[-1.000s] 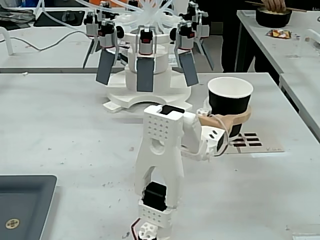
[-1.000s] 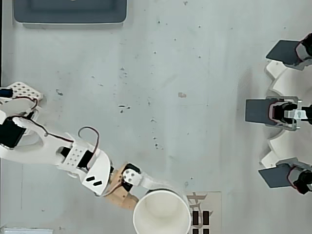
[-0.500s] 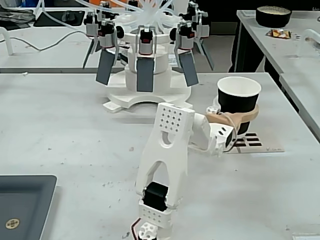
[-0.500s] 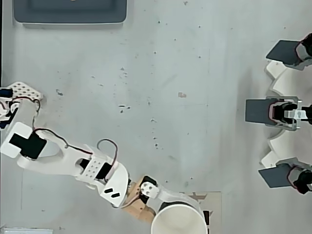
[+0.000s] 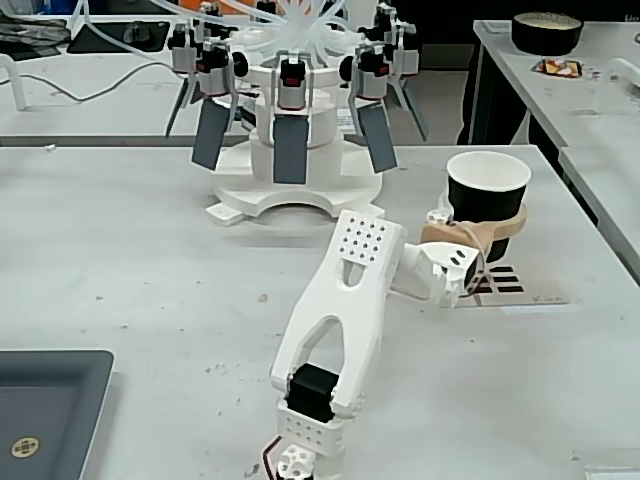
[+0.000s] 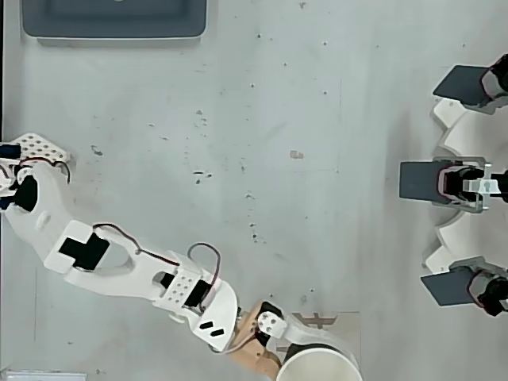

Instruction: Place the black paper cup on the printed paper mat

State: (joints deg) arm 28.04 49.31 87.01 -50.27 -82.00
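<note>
Above the printed paper mat, black paper cup in hand.

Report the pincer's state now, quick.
Pincer: closed around the black paper cup, holding it above the printed paper mat.

White printed arm with perforated panel, black motors, tan jaws, thin cables.

Speckled grey table – printed paper mat, dark tray, white carousel rig.
</note>
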